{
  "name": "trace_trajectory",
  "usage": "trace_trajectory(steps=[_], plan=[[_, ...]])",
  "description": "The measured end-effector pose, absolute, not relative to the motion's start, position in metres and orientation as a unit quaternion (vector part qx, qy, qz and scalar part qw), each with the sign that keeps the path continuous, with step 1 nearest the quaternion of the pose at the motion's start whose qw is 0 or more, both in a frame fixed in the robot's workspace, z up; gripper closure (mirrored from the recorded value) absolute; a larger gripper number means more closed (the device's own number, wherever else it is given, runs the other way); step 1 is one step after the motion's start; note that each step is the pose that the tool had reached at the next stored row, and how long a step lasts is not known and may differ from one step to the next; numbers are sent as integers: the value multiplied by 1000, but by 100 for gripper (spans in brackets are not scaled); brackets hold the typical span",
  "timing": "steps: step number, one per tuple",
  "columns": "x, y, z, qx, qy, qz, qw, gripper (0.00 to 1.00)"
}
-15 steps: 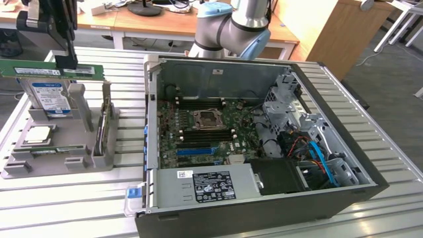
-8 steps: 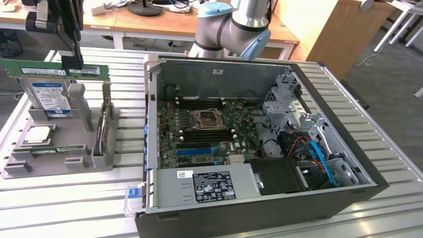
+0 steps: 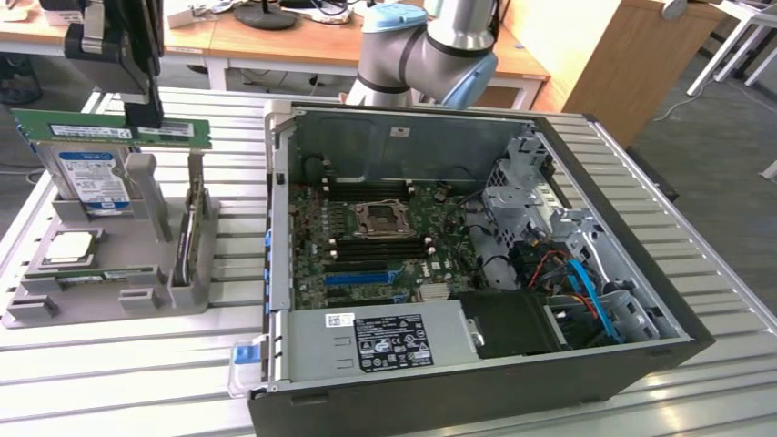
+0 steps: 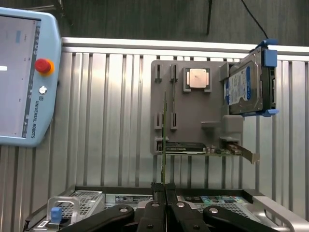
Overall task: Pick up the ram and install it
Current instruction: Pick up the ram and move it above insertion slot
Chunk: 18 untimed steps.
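The ram (image 3: 73, 126) is a long green stick with a white label, held level in the air above the grey parts holder (image 3: 73, 305) at the exterior view's left. My gripper (image 3: 144, 116) is shut on its upper edge, right of the middle. In the wrist view the ram (image 4: 164, 140) shows edge-on as a thin line running out from between my fingertips (image 4: 159, 189), which press on it from both sides. The open computer case (image 3: 680, 319) lies to the exterior view's right, and its motherboard (image 3: 364, 264) with dark memory slots (image 3: 377, 244) faces up.
The holder (image 4: 212, 140) carries a blue-labelled hard drive (image 3: 95, 177) (image 4: 245, 87), a square silver CPU (image 3: 71, 246) (image 4: 198, 77) and another card standing on edge (image 3: 188, 238). A teach pendant (image 4: 24, 77) lies on the slatted metal table (image 3: 122, 382). The arm's joints (image 3: 425, 45) rise behind the case.
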State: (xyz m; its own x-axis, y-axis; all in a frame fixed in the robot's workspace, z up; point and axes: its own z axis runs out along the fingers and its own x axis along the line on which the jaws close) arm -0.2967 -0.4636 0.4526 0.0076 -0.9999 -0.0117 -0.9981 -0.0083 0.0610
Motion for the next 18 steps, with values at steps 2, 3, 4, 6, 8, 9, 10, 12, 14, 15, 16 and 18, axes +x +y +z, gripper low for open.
trace_trajectory(steps=[2,3,4,6,8,9,10,12,14,15,16,18], plan=[[-291,-464,453,710,-704,-26,18,88],[-289,-464,453,710,-704,-26,18,88],[-287,-464,453,710,-704,-26,18,88],[-282,-464,453,710,-704,-26,18,88],[-277,-464,453,710,-704,-26,18,88],[-275,-464,453,710,-704,-26,18,88],[-273,-465,453,710,-704,-26,18,88],[-268,-465,453,710,-704,-26,18,88],[-265,-465,453,710,-704,-26,18,88],[-264,-465,453,710,-704,-26,18,88],[-264,-465,453,710,-704,-26,18,88],[-264,-465,453,710,-704,-26,18,88]])
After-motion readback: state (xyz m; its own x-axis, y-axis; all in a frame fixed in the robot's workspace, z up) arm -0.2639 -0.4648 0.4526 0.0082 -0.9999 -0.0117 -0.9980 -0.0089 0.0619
